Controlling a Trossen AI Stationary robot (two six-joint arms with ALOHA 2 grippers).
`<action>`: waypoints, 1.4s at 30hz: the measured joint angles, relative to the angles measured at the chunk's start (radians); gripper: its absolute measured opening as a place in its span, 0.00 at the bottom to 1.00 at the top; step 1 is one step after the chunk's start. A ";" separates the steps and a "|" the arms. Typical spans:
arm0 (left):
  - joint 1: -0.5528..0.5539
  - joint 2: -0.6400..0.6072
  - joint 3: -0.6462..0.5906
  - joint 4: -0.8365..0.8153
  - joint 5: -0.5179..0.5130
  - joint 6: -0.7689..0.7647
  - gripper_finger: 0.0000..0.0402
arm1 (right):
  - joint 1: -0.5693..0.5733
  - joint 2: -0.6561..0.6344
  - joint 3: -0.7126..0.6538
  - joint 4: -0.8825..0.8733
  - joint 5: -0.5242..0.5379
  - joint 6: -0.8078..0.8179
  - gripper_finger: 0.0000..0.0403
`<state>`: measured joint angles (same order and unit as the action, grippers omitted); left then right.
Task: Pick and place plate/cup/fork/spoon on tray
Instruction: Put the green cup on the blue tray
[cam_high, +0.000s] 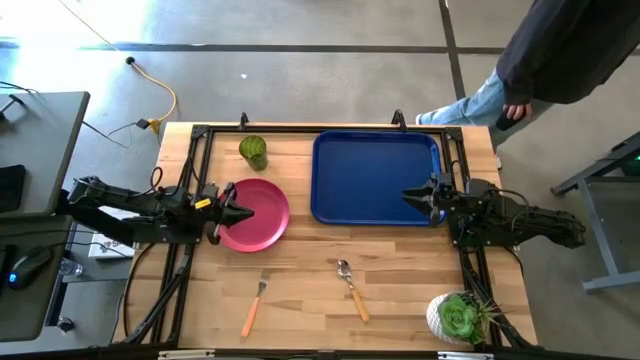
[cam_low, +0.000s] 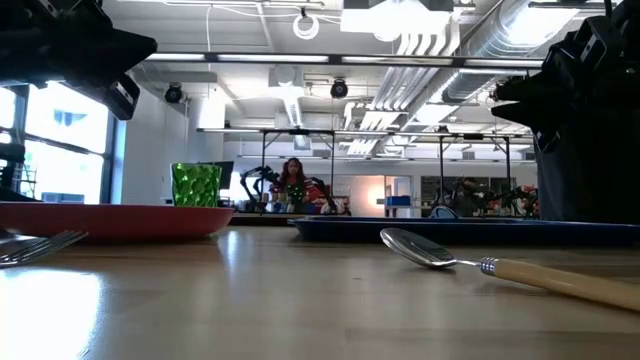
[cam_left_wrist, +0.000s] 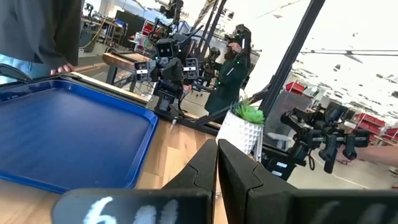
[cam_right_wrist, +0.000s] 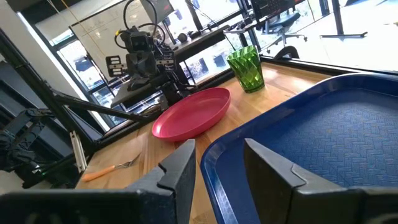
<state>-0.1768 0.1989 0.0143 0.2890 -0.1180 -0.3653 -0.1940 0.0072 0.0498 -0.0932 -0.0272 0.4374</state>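
Nearby, succulent (cam_high: 459, 318) beside spoon (cam_high: 351, 287), fork (cam_high: 254, 306)

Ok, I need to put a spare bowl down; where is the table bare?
Free: the wood between the fork and the table's left edge, and the tray itself. Crowded: around the plate and cup, where the left gripper sits; the potted succulent fills the near right corner.

We find the tray (cam_high: 375, 178) bare inside, open from above. The right gripper (cam_high: 412, 197) crowds its 3 o'clock rim; the plate (cam_high: 256, 214) sits near its 9 o'clock side, perhaps leaving a narrow lane. The cup (cam_high: 253, 151) stands at the plate's 12 o'clock.
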 joint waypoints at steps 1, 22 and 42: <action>0.000 0.000 0.000 0.000 0.000 0.000 0.01 | 0.000 0.000 0.000 0.000 0.000 0.000 0.31; 0.000 0.006 0.000 0.018 -0.078 -0.058 0.06 | 0.000 0.000 0.000 0.000 0.001 0.011 0.31; 0.000 0.050 0.224 -0.013 -0.309 0.271 0.32 | 0.000 0.000 0.000 0.179 0.110 0.060 0.31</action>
<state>-0.1764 0.2489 0.2380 0.2756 -0.4273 -0.0945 -0.1944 0.0071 0.0494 0.0856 0.0824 0.4973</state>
